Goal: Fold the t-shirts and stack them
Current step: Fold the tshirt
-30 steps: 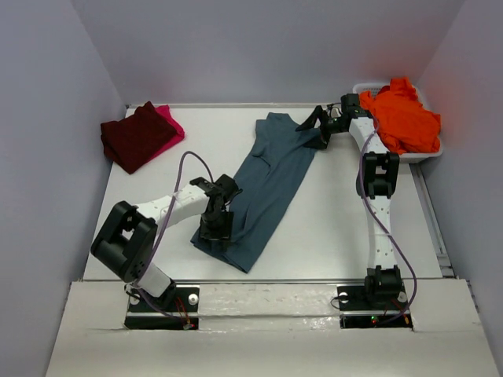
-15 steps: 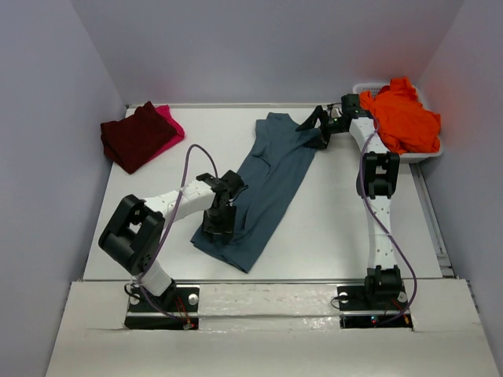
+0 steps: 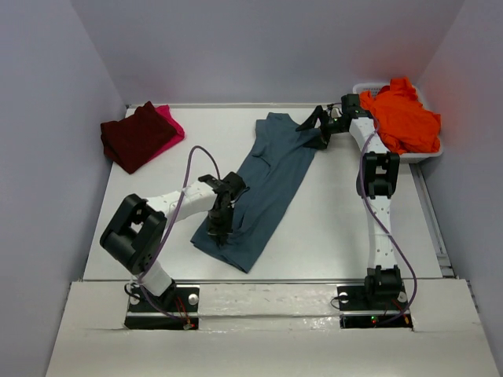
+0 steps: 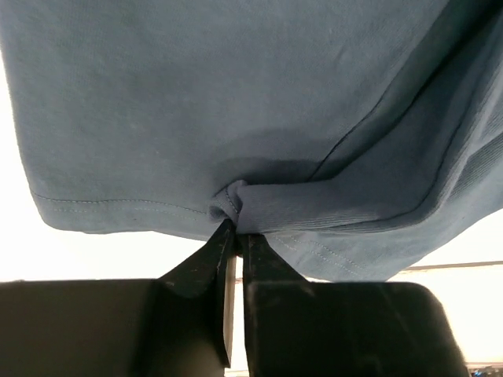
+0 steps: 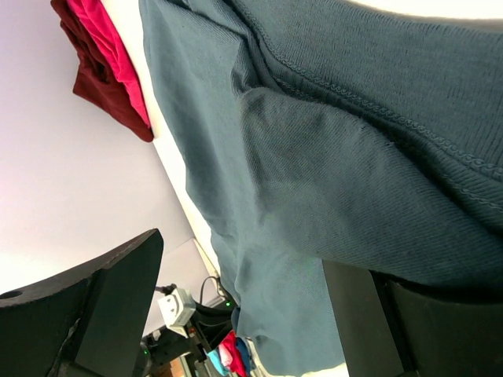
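1. Top external view:
   - The left claw (image 3: 221,233) points down onto the near end of the teal t-shirt (image 3: 271,177), close to the near edge of the desk (image 3: 338,228).
   - The teal t-shirt lies flat and slantwise, running from the middle of the far edge toward the near left.
   - The right claw (image 3: 313,131) sits at the shirt's far end, jaws spread wide.
   - The maroon t-shirt (image 3: 132,137) lies folded on the pink t-shirt (image 3: 170,123) in the far left corner.
   - The orange t-shirt (image 3: 401,116) is heaped in the tub (image 3: 431,154) at the far right corner.
2. Left wrist view: the left claw (image 4: 234,232) is closed almost fully, pinching a small pucker of the teal t-shirt (image 4: 236,94) at its hem.
3. Right wrist view: the right claw (image 5: 244,263) stands wide open. The teal t-shirt (image 5: 314,157) lies between its fingers (image 5: 118,302), with no grip made.
4. Change from the earlier frames: the left claw has closed onto the hem. The right arm and all shirts are unmoved.
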You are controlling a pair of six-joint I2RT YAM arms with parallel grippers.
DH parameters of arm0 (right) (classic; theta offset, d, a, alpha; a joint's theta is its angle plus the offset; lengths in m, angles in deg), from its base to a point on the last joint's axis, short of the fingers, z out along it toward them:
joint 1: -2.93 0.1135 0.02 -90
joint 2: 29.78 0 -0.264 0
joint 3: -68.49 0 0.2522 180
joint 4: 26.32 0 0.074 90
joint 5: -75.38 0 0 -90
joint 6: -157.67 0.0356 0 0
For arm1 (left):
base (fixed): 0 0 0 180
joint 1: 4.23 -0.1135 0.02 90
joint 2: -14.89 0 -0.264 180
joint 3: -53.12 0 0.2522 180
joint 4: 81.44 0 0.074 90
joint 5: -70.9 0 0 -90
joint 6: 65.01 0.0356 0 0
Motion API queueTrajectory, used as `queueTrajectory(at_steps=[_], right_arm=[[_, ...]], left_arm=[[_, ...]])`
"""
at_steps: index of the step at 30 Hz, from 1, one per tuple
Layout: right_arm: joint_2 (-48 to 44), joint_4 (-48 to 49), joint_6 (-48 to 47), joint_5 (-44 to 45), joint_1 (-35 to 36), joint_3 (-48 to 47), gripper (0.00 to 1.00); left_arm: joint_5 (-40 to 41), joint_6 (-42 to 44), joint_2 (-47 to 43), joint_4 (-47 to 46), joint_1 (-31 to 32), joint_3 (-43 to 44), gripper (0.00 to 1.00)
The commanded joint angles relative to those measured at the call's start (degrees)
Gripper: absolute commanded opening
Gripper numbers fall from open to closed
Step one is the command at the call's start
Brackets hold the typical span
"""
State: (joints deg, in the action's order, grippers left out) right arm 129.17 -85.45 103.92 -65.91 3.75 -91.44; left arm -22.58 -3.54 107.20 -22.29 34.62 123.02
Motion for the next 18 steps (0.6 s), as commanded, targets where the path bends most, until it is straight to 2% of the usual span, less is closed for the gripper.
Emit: queueTrajectory(at_steps=[1, 3, 18], right_arm=[[2.94, -0.16, -3.73, 9.19, 0.15, 2.64, 0.88], [3.03, -0.16, -3.73, 9.19, 0.15, 2.64, 0.88], [3.2, -0.51, -3.9, 9.54, 0.15, 2.55, 0.89]], left_arm=[[-0.82, -0.29, -2.05, 1.28, 0.7, -1.38, 0.09], [-1.43, -0.38, -2.83, 1.46, 0.7, -2.17, 0.06], [-4.51, -1.88, -7.94, 2.95, 0.7, -6.22, 0.06]])
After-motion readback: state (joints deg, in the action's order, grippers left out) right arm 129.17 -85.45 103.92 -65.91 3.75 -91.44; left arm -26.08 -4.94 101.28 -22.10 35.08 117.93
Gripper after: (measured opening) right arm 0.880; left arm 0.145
